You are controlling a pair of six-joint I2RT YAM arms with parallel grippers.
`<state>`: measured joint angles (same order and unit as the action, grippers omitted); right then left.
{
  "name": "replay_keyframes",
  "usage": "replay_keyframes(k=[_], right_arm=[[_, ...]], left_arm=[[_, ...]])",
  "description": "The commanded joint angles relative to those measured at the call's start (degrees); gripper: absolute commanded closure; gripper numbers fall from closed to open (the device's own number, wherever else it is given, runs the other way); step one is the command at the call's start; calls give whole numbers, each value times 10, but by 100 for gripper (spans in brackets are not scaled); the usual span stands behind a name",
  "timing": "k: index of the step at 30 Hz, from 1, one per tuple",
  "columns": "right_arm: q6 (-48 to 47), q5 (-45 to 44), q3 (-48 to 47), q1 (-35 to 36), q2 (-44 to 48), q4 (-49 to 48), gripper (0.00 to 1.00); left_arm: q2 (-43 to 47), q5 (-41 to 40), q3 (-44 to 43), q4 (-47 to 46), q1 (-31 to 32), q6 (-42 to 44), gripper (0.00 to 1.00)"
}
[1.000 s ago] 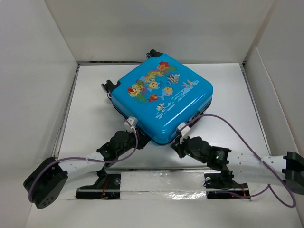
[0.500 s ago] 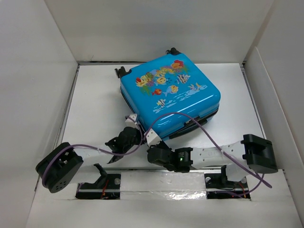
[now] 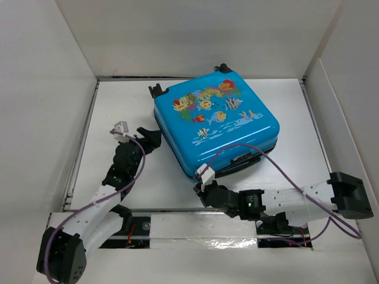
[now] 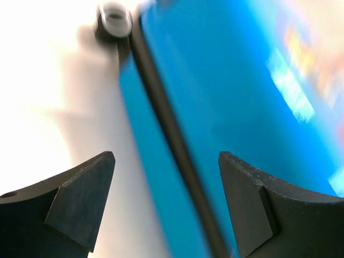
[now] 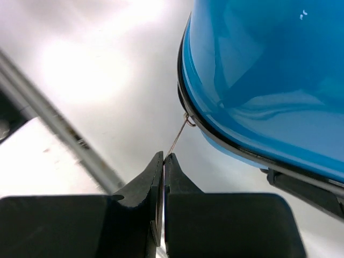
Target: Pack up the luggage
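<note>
The luggage [image 3: 216, 124], a bright-blue hard shell with a fish print, lies flat and closed on the white table, two black wheels at its far edge. My left gripper [image 3: 148, 137] stands open just left of its left side with nothing between the fingers. In the left wrist view the blue shell [image 4: 226, 80] and its black zipper seam [image 4: 161, 107] fill the gap of that gripper [image 4: 166, 156]. My right gripper [image 3: 199, 188] sits at the near corner. It [image 5: 164, 157] is shut on the thin metal zipper pull [image 5: 177, 137] hanging from the luggage [image 5: 258, 70].
White walls enclose the table on the left, back and right. A metal rail [image 3: 195, 228] and both arm bases run along the near edge. A black side handle [image 3: 240, 160] sticks out of the luggage's near side. Purple cables loop over both arms.
The left gripper has opened, letting go at the near edge, and swung back to the luggage's left side. The luggage has turned and slid to the right. The right gripper stays shut on the pull.
</note>
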<state>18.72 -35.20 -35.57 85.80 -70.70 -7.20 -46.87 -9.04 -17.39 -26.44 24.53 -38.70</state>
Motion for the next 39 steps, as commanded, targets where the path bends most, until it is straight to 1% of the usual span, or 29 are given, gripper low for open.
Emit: replay_keyframes(k=[1,2,3,4,6,7,8,9,10,11,13,16,19,23,26,28,32,35,36,38,39], right_arm=[[20,151,-15,46,31,-51,100],[19,157,-15,46,36,-46,100],[17,158,-15,46,37,-43,100],[16,159,-13,46,37,-43,100],[12,161,-16,46,35,-41,100],[12,160,-16,46,32,-38,100],[12,160,-18,46,31,-37,100],[12,164,-19,46,29,-38,100],[11,164,-18,46,29,-42,100],[11,165,-17,46,26,-45,100],[11,167,-15,46,22,-50,100],[11,167,-16,46,16,-50,100],[11,166,-11,46,16,-50,100],[11,162,-6,46,17,-52,100],[12,164,-5,46,14,-53,100],[14,163,-4,46,10,-54,100],[18,156,-1,46,6,-54,100],[19,151,3,41,15,-51,100],[20,150,5,36,19,-49,100],[25,145,16,29,30,-42,100],[28,145,23,20,46,-42,100]], left_arm=[[-15,45,-71,-30,-58,-37,24],[-30,47,-90,-42,-89,-44,25],[-48,54,-97,-42,-90,-54,25],[-65,67,-102,-82,-123,-66,25],[-139,95,-126,-113,-143,-95,25],[-166,106,-171,-114,-155,-99,24],[-229,120,-200,-110,-155,-96,24],[-262,129,-231,-100,-165,-96,22],[-292,144,-294,-73,-173,-97,22],[-349,186,-322,-71,-184,-98,22],[-415,219,-385,-60,-184,-106,21],[-471,235,-446,-43,-184,-100,22],[-497,234,-488,-23,-184,-88,22],[-543,240,-520,-19,-184,-87,24],[-561,256,-534,-43,-184,-103,26],[-571,257,-554,-42,-184,-104,28],[-591,261,-576,-41,-165,-108,32],[-600,268,-566,-68,-165,-124,40],[-601,270,-562,-78,-160,-130,52],[-600,274,-547,-105,-160,-143,71],[-599,278,-543,-113,-165,-143,97]])
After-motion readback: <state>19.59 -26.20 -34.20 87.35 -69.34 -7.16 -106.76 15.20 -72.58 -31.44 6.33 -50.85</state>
